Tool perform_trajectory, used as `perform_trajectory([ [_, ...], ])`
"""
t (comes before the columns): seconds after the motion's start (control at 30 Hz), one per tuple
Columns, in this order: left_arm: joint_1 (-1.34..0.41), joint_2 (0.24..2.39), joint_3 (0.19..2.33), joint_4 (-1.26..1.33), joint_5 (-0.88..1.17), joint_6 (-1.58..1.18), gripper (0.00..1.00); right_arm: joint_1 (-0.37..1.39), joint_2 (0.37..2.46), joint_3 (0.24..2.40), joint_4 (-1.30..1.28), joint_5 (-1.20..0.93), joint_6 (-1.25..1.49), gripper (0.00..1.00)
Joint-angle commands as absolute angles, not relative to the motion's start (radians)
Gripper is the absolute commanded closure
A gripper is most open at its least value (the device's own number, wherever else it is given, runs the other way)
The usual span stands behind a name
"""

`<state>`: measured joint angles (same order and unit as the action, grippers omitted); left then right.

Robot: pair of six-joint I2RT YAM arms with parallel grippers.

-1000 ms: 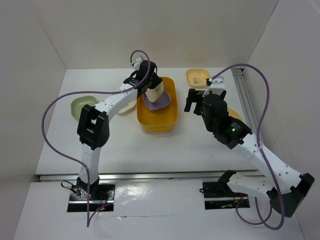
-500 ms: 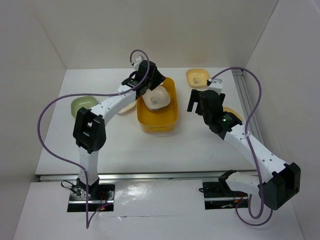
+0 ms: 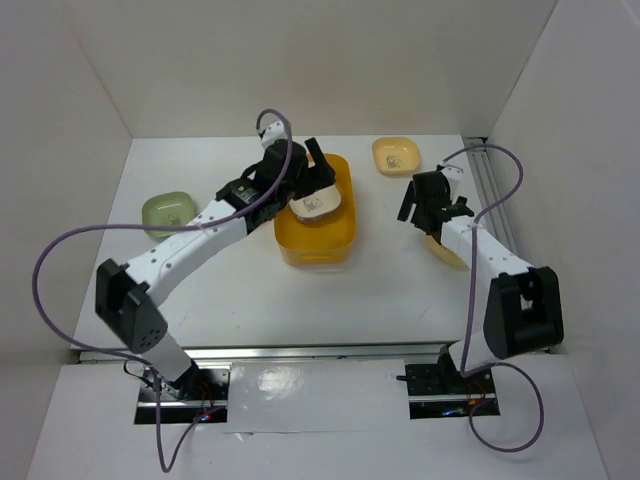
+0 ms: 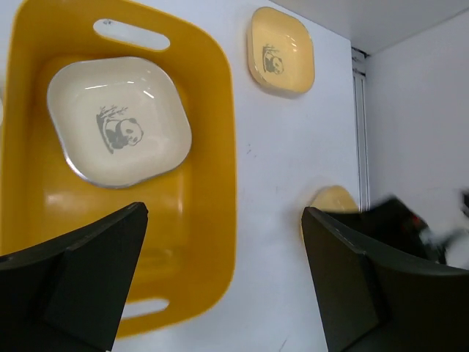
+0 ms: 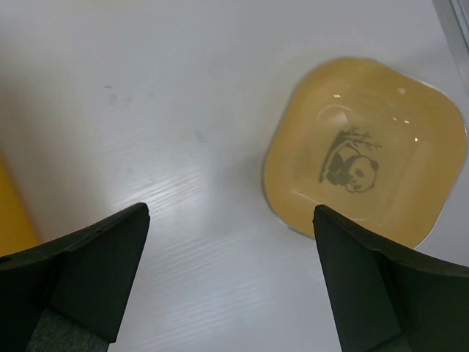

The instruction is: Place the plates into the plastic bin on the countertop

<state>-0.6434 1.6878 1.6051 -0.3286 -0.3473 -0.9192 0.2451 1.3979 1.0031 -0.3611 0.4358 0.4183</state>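
The orange-yellow plastic bin (image 3: 316, 240) stands mid-countertop (image 3: 230, 290). A cream plate (image 3: 318, 204) with a panda motif lies flat inside it, seen also in the left wrist view as the cream plate (image 4: 117, 121) in the bin (image 4: 212, 147). My left gripper (image 3: 316, 170) hovers over the bin's far end, open and empty; the left gripper (image 4: 223, 293) has its jaws spread wide. My right gripper (image 3: 432, 202) is open above bare counter beside a brownish-yellow plate (image 5: 366, 158); the right gripper (image 5: 231, 286) holds nothing. A yellow-orange plate (image 3: 396, 155) and a pale green plate (image 3: 167, 211) sit on the counter.
White walls close in the counter on three sides. A metal rail (image 3: 492, 190) runs along the right wall, close to the brownish-yellow plate (image 3: 447, 247). A purple cable loops above each arm. The bin's edge (image 5: 9, 213) shows at the left of the right wrist view.
My left gripper opened and let the cream plate drop flat into the bin, then drew back. My right arm swung right, over the plate by the rail.
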Motion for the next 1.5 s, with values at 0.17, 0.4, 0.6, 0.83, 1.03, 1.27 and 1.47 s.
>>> perform_trajectory([
  [0.17,-0.744,1.378,1.298,-0.420,-0.518,-0.813,0.00,0.114,1.560,1.019,-0.286,0.394,0.468,0.01],
  [0.4,-0.753,1.257,1.163,-0.468,-0.509,-0.833,0.00,0.091,1.715,1.026,-0.206,0.315,0.440,0.18],
  [0.6,-0.753,1.201,1.082,-0.509,-0.520,-0.856,0.00,0.081,1.793,1.014,-0.170,0.305,0.440,0.67],
  [0.83,-0.753,1.154,1.032,-0.569,-0.563,-0.867,0.00,0.153,1.729,1.106,-0.250,0.392,0.419,1.00],
  [1.03,-0.753,1.086,1.000,-0.611,-0.572,-0.905,0.00,0.273,1.637,1.311,-0.376,0.515,0.350,1.00],
  [1.27,-0.753,1.002,0.970,-0.655,-0.595,-0.963,0.00,0.501,1.652,1.572,-0.342,0.486,0.105,1.00],
  [1.47,-0.762,0.982,0.969,-0.687,-0.586,-0.986,0.00,0.629,1.798,1.726,-0.365,0.291,-0.021,1.00],
])
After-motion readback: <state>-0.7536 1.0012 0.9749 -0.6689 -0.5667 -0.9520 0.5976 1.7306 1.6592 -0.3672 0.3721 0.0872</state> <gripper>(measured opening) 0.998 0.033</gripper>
